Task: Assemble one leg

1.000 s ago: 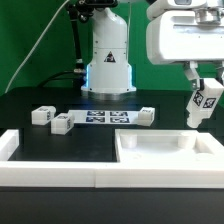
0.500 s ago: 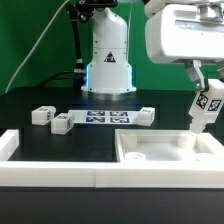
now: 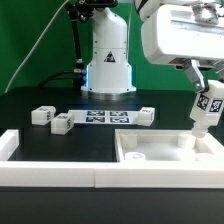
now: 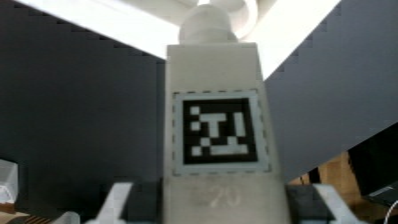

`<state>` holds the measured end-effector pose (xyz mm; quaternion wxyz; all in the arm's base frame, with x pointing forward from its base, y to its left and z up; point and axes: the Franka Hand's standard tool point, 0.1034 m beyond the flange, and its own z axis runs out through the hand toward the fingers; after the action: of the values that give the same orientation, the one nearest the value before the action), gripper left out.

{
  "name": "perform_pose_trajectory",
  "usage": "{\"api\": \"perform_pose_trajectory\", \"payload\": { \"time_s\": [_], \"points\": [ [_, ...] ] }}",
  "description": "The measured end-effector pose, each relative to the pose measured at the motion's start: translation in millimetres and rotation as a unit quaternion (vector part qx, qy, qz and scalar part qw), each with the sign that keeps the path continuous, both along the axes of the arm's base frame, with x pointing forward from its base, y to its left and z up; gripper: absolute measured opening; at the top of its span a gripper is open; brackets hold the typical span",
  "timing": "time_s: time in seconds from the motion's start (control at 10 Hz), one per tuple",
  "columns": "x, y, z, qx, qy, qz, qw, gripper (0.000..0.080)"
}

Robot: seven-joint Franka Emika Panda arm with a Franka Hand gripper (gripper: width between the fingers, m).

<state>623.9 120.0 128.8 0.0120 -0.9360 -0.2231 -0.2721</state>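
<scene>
My gripper (image 3: 200, 82) is shut on a leg (image 3: 207, 108), a chunky white post with square tags, and holds it tilted above the far right corner of the white tabletop panel (image 3: 165, 150). In the wrist view the leg (image 4: 221, 120) fills the middle with a tag facing me, and my fingers (image 4: 121, 203) press on both sides of its near end. Three more legs lie on the black table: two together (image 3: 42, 115) (image 3: 61, 123) at the exterior view's left, and one (image 3: 145, 117) beside the marker board.
The marker board (image 3: 105, 118) lies flat in front of the robot base (image 3: 108, 60). A white rail (image 3: 50, 170) runs along the near table edge, with a raised end (image 3: 10, 143) at the exterior view's left.
The gripper and its leg have shifted slightly toward the exterior view's right and a little lower, closer to the tabletop panel's far right corner. The loose legs have not moved.
</scene>
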Motion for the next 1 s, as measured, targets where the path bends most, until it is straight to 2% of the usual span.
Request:
{"api": "perform_pose_trajectory", "payload": {
  "time_s": [0.2,0.6,1.0],
  "points": [
    [5.7,0.1,-4.0,0.0,0.004,-0.001,1.0,0.0294],
    [-0.7,5.4,-23.5,0.0,0.018,0.003,1.0,0.0294],
    [-0.2,11.3,-28.0,0.001,0.019,0.007,1.0,0.0294]
  ]
}}
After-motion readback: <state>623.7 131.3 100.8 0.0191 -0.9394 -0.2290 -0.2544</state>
